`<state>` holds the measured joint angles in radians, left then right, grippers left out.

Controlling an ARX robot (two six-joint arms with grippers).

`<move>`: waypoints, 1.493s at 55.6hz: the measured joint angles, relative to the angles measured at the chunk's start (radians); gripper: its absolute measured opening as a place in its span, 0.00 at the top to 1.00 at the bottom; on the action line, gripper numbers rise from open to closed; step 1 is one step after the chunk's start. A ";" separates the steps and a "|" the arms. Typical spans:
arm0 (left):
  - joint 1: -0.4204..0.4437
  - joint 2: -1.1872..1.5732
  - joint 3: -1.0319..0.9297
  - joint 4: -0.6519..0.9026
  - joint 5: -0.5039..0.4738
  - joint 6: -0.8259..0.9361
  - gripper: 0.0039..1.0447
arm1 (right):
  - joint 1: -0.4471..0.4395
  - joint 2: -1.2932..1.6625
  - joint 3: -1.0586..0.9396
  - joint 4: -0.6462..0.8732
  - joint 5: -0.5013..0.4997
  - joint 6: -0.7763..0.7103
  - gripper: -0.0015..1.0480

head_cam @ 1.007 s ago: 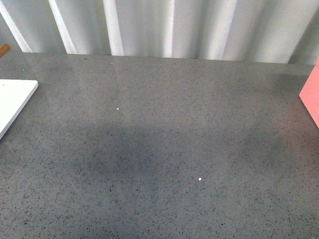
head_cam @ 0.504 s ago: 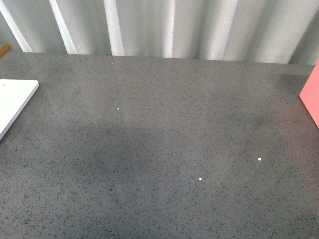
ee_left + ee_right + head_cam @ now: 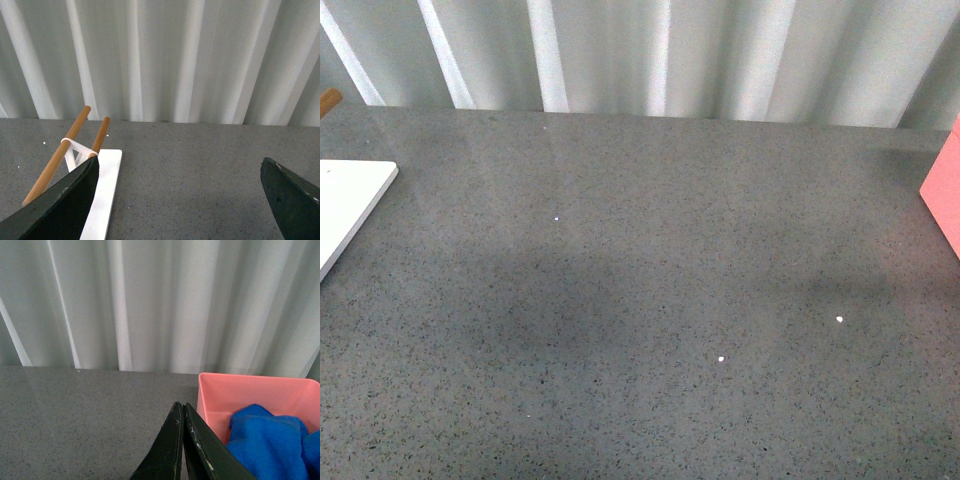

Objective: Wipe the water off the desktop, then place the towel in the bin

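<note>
The grey speckled desktop [image 3: 640, 250] fills the front view, and neither arm shows there. In the right wrist view the blue towel [image 3: 270, 442] lies bunched inside the pink bin [image 3: 250, 390]. My right gripper [image 3: 181, 406] is shut with nothing between its fingers, just beside the bin's near wall and above the desktop [image 3: 85, 410]. In the front view only a corner of the bin [image 3: 945, 205] shows at the right edge. My left gripper [image 3: 180, 197] hangs open over bare desktop [image 3: 190, 165], its dark fingers [image 3: 65, 200] far apart.
A white flat board [image 3: 345, 205] lies at the desktop's left edge. In the left wrist view the board [image 3: 102, 195] carries two wooden rods [image 3: 65, 150]. A corrugated white wall [image 3: 650, 55] runs along the back. A few tiny white specks [image 3: 839, 319] dot the surface.
A small white speck has appeared on the right part of the desktop. The faint shadow on the surface has shifted slightly. No arm has entered the front view.
</note>
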<state>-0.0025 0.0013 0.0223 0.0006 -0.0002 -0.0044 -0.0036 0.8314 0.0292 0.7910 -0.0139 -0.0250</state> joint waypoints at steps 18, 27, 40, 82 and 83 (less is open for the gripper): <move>0.000 0.000 0.000 0.000 0.000 0.000 0.06 | 0.000 -0.228 -0.004 -0.201 0.003 0.003 0.97; 0.000 0.000 0.000 0.000 0.000 0.000 0.06 | 0.001 -0.348 -0.005 -0.311 0.006 0.005 0.97; 0.000 0.000 0.000 0.000 0.000 0.000 0.06 | 0.001 -0.472 -0.006 -0.430 0.006 0.007 0.97; 0.000 0.000 0.000 0.000 0.000 0.000 0.06 | 0.001 -0.800 -0.006 -0.784 0.010 0.012 0.97; 0.000 0.000 0.000 0.000 0.000 0.000 0.06 | 0.001 -0.814 -0.006 -0.785 0.010 0.013 0.97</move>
<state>-0.0025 0.0013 0.0223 0.0006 -0.0006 -0.0048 -0.0029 0.0174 0.0231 0.0063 -0.0036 -0.0124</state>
